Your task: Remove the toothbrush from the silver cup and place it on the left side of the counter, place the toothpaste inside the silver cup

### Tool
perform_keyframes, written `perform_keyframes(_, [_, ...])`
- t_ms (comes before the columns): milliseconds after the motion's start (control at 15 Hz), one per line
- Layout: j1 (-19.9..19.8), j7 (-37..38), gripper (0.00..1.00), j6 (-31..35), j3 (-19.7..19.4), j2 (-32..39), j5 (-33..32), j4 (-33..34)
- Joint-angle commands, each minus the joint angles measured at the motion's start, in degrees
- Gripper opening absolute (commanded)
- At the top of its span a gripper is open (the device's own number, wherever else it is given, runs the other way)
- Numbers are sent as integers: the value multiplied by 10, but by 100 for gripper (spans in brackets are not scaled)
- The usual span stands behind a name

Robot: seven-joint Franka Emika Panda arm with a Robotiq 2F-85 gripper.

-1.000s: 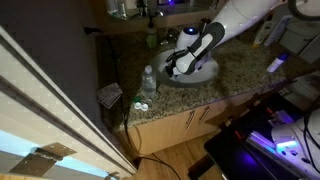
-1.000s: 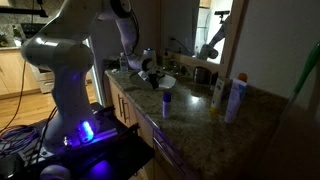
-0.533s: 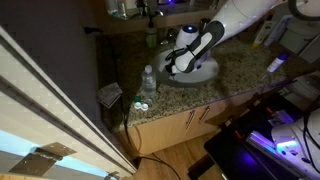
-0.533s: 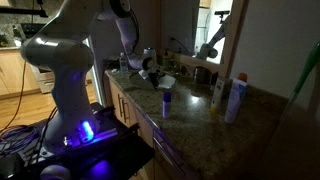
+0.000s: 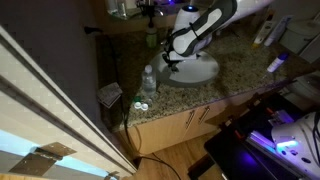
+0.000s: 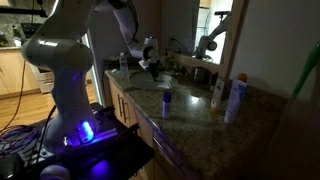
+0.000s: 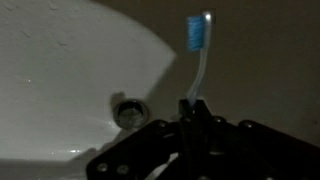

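The fingers [image 7: 193,103] are closed on the lower handle of a slim, pale-handled toothbrush with a blue bristle head [image 7: 198,55]. In the wrist view it stands nearly upright, bristles at the top. The black finger bodies merge with the dark bottom edge of that view, and the handle end below the pinch is hidden between them.

Behind the toothbrush lies the white oval sink basin [image 7: 60,70] with its round metal drain [image 7: 128,110]. The right part of the wrist view is almost black, so the surface there cannot be read.

In both exterior views the fingers [image 5: 170,62] [image 6: 152,68] hang just below the top of the speckled brown-grey granite table [image 5: 240,70], inside the basin [image 5: 200,72]. The toothbrush is too small and dim to see there.

A clear plastic bottle [image 5: 148,80] stands on the table beside the basin. A small upright container with a blue top [image 6: 166,100] stands apart from the fingers; its label is unreadable. The silver cup cannot be picked out with certainty. The white robot arm [image 5: 205,22] is cut off at the frame's top.
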Motion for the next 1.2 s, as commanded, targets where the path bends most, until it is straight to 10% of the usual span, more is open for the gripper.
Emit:
perform_keyframes(0, [-67,-59,2,-24,62,-68,23,-44])
perform_keyframes(400, [-172,-215,2,-104,196,-120,149,-39])
perform_keyframes(1133, [-121,-221,2,-117,210,-83,154,65])
